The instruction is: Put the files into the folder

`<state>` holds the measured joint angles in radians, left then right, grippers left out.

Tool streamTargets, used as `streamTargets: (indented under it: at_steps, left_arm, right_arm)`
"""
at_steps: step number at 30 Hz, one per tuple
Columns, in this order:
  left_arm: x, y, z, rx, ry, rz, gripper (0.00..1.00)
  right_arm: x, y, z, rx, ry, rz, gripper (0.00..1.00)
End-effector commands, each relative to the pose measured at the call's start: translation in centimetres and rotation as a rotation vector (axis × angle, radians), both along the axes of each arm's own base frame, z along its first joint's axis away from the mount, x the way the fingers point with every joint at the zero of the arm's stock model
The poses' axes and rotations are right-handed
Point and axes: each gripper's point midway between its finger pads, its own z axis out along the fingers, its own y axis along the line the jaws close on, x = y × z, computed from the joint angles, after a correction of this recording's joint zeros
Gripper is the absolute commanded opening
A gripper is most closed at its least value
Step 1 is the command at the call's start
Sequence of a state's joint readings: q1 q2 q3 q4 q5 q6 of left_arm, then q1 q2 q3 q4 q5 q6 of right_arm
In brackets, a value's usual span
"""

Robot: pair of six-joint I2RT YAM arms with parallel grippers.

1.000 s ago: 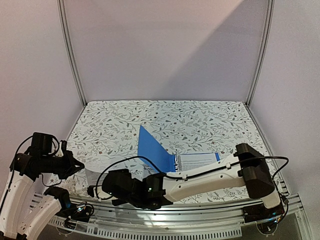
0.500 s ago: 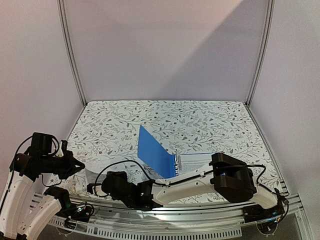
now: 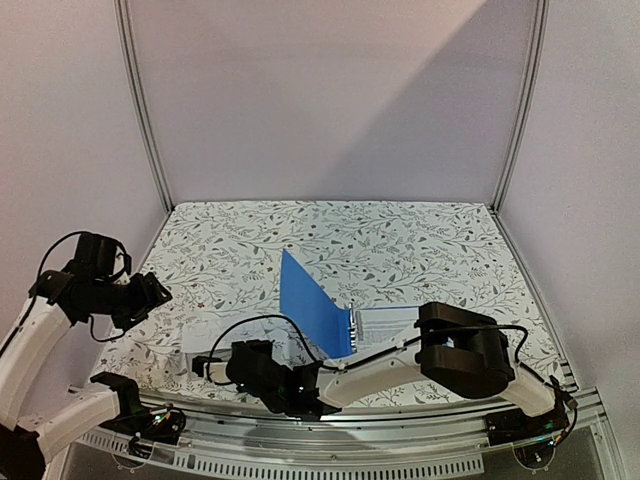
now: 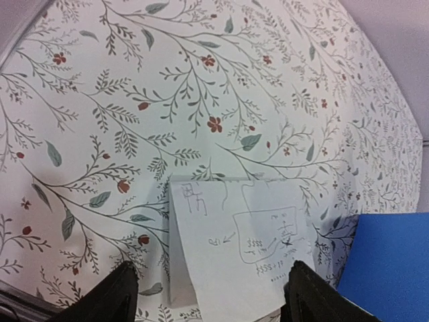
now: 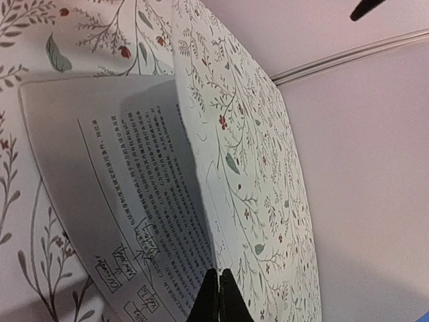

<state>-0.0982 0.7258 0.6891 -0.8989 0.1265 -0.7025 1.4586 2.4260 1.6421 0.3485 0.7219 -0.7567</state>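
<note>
Right claw: the right gripper (image 5: 218, 294) is pinched tight, fingers together on the edge of the loose file (image 5: 120, 201), and there's our grip!
Left claw: the left gripper (image 4: 211, 272) is spread wide and holding nothing, raised off the table, left of the folder (image 3: 312, 312).
File versus claws: the loose file lies just left of the folder; its edge runs straight into the right gripper's closed tips, and it sits between and beyond the left gripper's two open fingers.
Lift: the sheet bows up off the tablecloth (image 3: 400, 250) in a curve, shadow underneath.
Folder: open near the table's front, one cover standing tilted, the other flat.
Already filed: the filed sheets (image 3: 395, 322) rest on the flat cover, right of the rings (image 3: 352, 326).
Count: two arms, two claws, one folder, one loose file in hand; how many sheets lie in the folder, I cannot tell.
Materials: the file is thin, white and bendy, with black printed lines and small boxed sketches; the folder is stiff, plain bright blue and rectangular; the cloth is pale with leafy sprigs and red flowers.
</note>
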Motion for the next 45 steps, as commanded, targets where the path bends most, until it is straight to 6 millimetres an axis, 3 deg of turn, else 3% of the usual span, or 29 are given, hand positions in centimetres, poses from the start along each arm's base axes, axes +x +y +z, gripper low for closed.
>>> streamTargets:
  at_steps: [1, 5, 11, 17, 25, 29, 32, 35, 40, 45]
  left_arm:
    - [1.9, 1.0, -2.3, 0.04, 0.036, 0.028, 0.78]
    - [2.0, 1.5, -4.1, 0.031, 0.065, 0.047, 0.77]
    - [2.4, -0.2, -7.0, -0.128, 0.076, 0.049, 0.76]
    - [3.7, -2.2, -6.6, -0.241, 0.018, -0.006, 0.75]
    - [4.0, -3.5, -6.0, -0.344, -0.03, -0.025, 0.73]
    - [3.7, -3.2, -6.8, -0.309, -0.005, -0.031, 0.72]
    - [4.0, -2.7, -6.1, -0.268, -0.032, -0.035, 0.7]
    - [4.1, -3.4, -4.4, -0.3, -0.081, -0.068, 0.62]
    - [3.4, -4.0, -2.7, -0.316, -0.113, -0.12, 0.38]
    - [3.1, -4.3, -1.9, -0.313, -0.131, -0.155, 0.03]
  right_arm:
    - [0.9, -1.2, 5.4, 0.224, -0.004, -0.092, 0.0]
    - [1.3, -2.7, 6.1, 0.297, -0.014, -0.131, 0.0]
    - [0.8, -3.7, 9.1, 0.42, 0.01, -0.111, 0.0]
    - [0.7, -3.4, 8.6, 0.411, 0.016, -0.106, 0.0]
    - [0.7, -2.8, 8.1, 0.399, 0.029, -0.101, 0.0]
    - [0.7, -2.8, 8.0, 0.393, 0.036, -0.101, 0.0]
    - [0.7, -2.8, 7.7, 0.383, 0.041, -0.101, 0.0]
    - [0.7, -2.6, 7.4, 0.375, 0.046, -0.102, 0.0]
    - [0.6, -2.2, 6.7, 0.359, 0.056, -0.098, 0.0]
    - [0.3, -2.0, 6.2, 0.339, 0.07, -0.078, 0.0]
